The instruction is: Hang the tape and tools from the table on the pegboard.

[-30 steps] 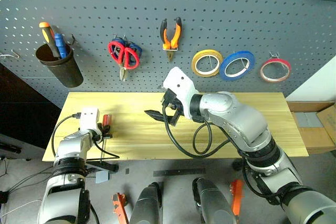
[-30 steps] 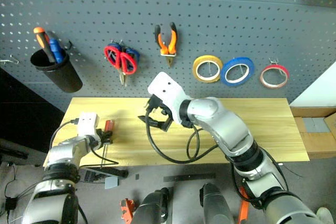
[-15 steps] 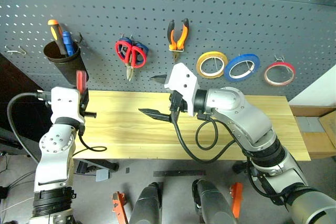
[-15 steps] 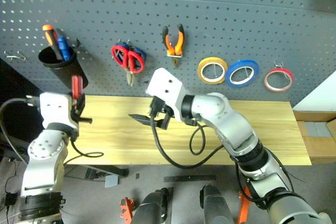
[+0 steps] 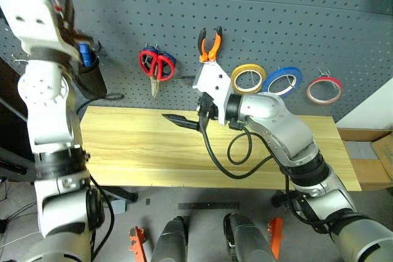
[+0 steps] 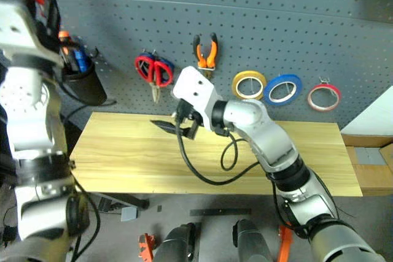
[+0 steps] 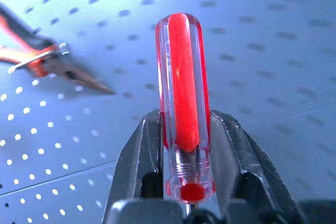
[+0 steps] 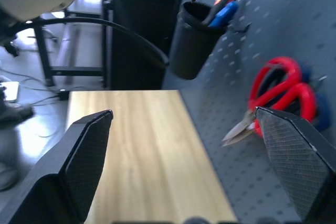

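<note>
My left gripper (image 7: 184,127) is shut on the screwdriver (image 7: 181,82) with the translucent red handle, raised high at the far left in front of the pegboard (image 5: 295,23), above the black cup (image 5: 92,79). My right gripper (image 5: 180,99) stands open and empty over the middle of the table (image 5: 141,151), pointing left. On the pegboard hang the red-handled scissors (image 5: 156,65), the orange-and-black pliers (image 5: 209,42) and the blue tape (image 5: 281,80).
The black cup on the pegboard holds an orange-handled and a blue-handled tool (image 8: 226,1). A yellow roll (image 5: 248,78) and a red roll (image 5: 323,89) hang either side of the blue tape. A black cable loops from my right arm onto the tabletop.
My left gripper has risen from the table's left end to high before the pegboard, carrying the screwdriver and tilting upward. My right gripper lifted slightly and stayed open.
</note>
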Available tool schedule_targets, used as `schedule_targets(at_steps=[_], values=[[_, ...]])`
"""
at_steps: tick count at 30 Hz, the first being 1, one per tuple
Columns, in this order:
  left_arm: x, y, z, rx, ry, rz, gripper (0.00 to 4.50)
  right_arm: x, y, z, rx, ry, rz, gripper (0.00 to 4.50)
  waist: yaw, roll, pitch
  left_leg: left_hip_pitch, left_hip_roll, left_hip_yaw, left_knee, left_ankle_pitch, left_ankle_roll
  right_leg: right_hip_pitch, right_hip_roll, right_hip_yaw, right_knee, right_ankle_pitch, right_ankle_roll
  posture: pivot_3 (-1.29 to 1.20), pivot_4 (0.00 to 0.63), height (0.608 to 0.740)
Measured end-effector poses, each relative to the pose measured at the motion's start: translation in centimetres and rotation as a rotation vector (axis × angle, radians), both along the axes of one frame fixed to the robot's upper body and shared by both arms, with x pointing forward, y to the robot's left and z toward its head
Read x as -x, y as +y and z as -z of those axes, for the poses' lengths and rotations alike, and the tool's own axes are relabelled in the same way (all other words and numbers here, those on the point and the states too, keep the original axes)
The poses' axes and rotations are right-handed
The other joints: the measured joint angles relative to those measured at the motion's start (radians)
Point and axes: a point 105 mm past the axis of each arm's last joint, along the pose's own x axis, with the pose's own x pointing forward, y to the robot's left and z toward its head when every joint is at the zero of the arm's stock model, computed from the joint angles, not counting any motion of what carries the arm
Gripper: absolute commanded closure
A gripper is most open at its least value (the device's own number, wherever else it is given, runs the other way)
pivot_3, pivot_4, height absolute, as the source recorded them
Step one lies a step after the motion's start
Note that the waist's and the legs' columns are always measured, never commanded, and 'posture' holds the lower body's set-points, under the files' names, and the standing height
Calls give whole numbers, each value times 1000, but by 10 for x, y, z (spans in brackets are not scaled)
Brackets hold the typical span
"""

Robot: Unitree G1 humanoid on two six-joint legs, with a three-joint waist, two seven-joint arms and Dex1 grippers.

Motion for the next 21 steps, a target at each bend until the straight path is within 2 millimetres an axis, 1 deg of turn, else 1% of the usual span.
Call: schedule_targets(at_steps=[1,3,8,11,14,16,18,19,21], values=[[-1,3,-6,5,-24,-2,3626,-1,1,-2,-3,-7,2,0,-2,0,-2,0,0,0,0,0,0,0,0,0,0,0,0,-61,125,740],[-4,7,-8,16,-39,-7,3626,-3,1,-4,-7,-11,9,0,-4,0,-7,0,0,0,0,0,0,0,-1,1,0,0,0,-66,126,740],[-27,25,16,87,23,-32,3626,-5,1,-4,-8,-20,20,0,-5,0,-9,0,0,0,1,0,0,0,-1,1,1,0,0,-87,135,740],[-31,30,26,113,38,-46,3626,-6,1,-4,-6,-23,23,0,-7,0,-9,0,1,0,1,0,0,-1,-1,1,2,0,0,-87,140,740],[-31,33,29,120,25,-60,3626,-7,0,-4,-2,-27,30,0,-8,0,-9,0,1,0,1,0,0,-1,-1,1,2,0,0,-88,140,740],[-35,38,37,139,44,-76,3626,-7,-1,-4,-3,-27,32,0,-9,0,-10,0,1,0,1,0,0,-1,-1,1,3,0,0,-87,142,740],[-39,39,48,165,65,-81,2871,-7,-1,-4,-3,-27,31,0,-9,0,-10,0,1,0,2,0,0,-1,-1,1,4,0,0,-87,141,740],[-42,37,53,174,75,-76,2635,-7,0,-5,-4,-27,30,0,-9,-1,-10,0,1,0,2,0,0,-1,-1,1,4,0,0,-89,142,740],[-45,32,58,186,75,-56,1959,-6,0,-5,-4,-26,28,0,-8,-1,-10,0,1,0,3,0,0,-1,-1,1,4,0,0,-93,142,740]])
